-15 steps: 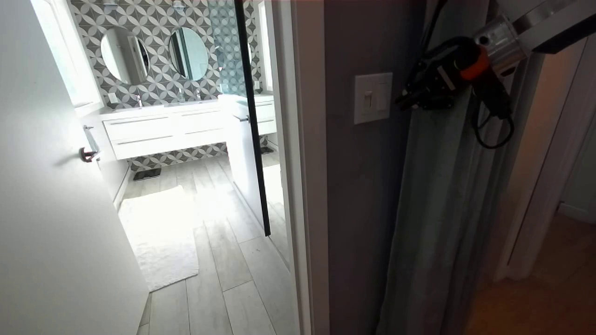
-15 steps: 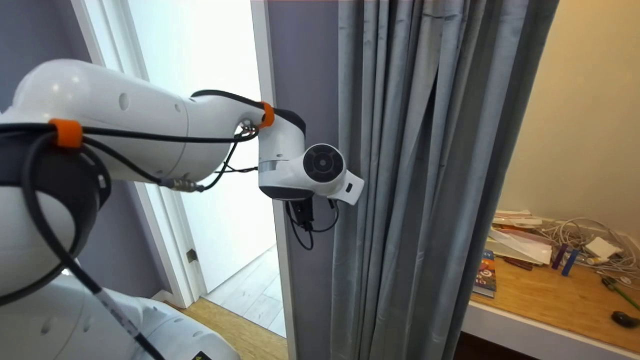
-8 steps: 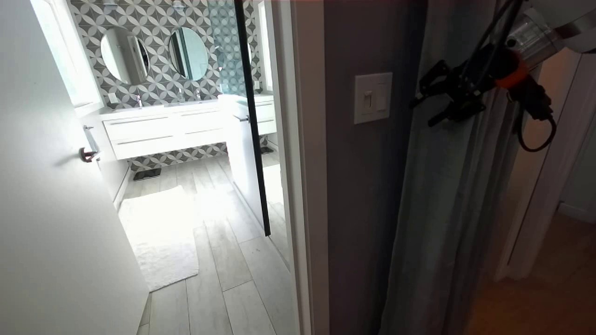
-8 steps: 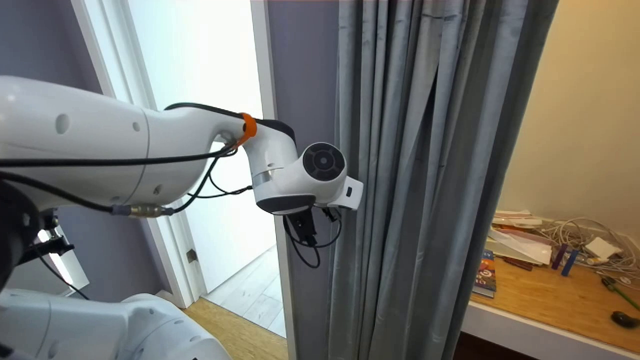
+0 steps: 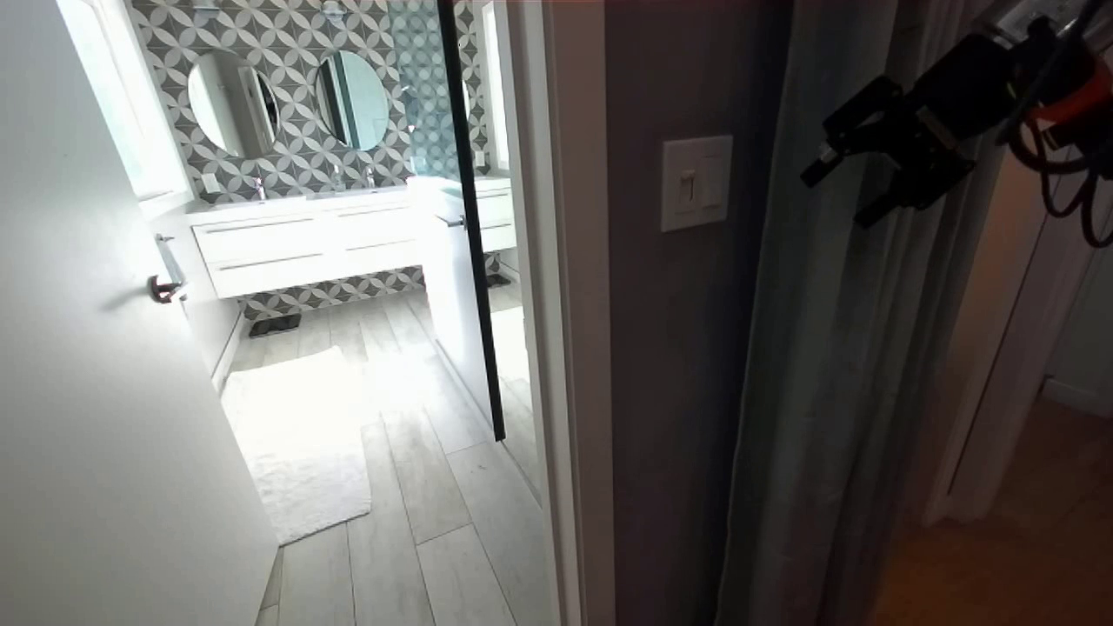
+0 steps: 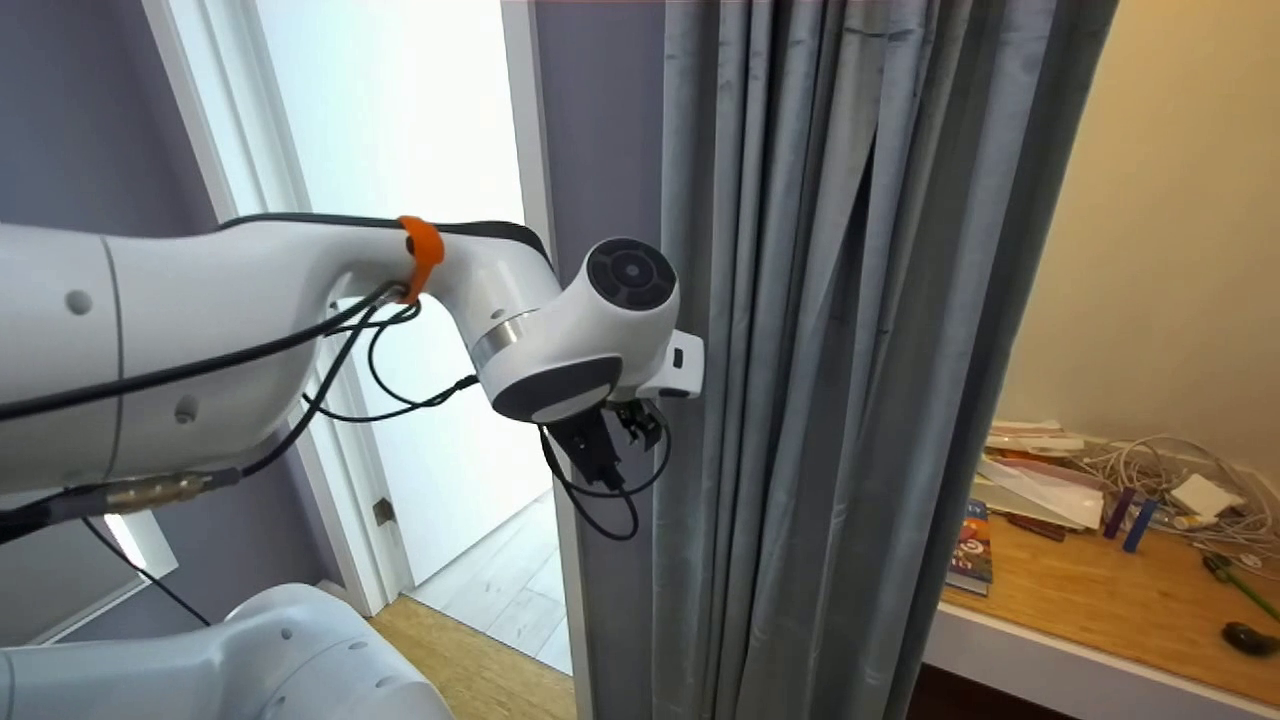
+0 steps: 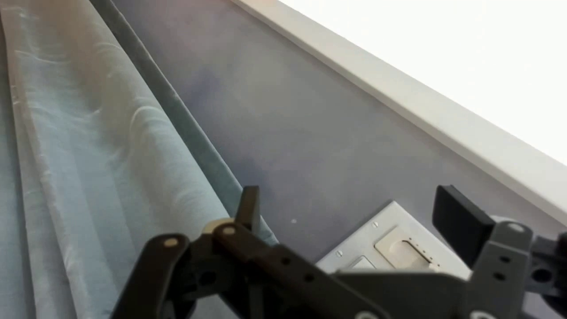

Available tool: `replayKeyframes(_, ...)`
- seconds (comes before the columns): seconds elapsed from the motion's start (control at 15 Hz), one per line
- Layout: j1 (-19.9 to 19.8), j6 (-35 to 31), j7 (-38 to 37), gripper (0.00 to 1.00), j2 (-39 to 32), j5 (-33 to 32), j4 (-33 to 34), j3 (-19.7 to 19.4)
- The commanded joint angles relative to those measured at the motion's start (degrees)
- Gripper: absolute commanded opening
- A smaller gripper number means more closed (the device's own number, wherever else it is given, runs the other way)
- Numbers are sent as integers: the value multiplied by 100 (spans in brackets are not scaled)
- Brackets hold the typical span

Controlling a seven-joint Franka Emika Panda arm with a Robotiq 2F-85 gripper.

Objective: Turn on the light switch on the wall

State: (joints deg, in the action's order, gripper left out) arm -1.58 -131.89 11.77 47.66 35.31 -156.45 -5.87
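Observation:
The light switch (image 5: 696, 183) is a pale rectangular plate on the dark grey-purple wall (image 5: 674, 365). In the wrist view the switch plate (image 7: 387, 220) looks tilted, with a cream slotted insert and part of a paler rocker; the gripper body covers its lower portion. My gripper (image 5: 842, 194) stands open and apart from the plate, to its right in an exterior view, in front of the curtain. Nothing is between the fingers of the gripper (image 7: 350, 208) in the wrist view. From behind the arm, the wrist (image 6: 590, 340) hides most of the gripper, and the switch does not show.
A grey curtain (image 6: 820, 400) hangs right beside the wall strip, close to the gripper. The pale door frame (image 5: 581, 348) borders the wall's opposite side, with a white door (image 5: 122, 348) standing open to a bathroom. A cluttered wooden desk (image 6: 1120, 610) lies beyond the curtain.
Starting beside the plate with its jaws close together, my gripper has drawn away to the right and spread them wide. The arm has shifted left in an exterior view. The plate looks unchanged.

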Motion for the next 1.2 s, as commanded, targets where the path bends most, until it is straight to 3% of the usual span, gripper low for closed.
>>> replayKeyframes(0.0, -56, 650, -312, 100, 565, -728, -78, -13)
replayKeyframes(0.47, 101, 1309, -420, 100, 1192, -1335, -53, 88)
replayKeyframes(1.13, 429, 1202, -453, 100, 1605, -1398, -45, 447)
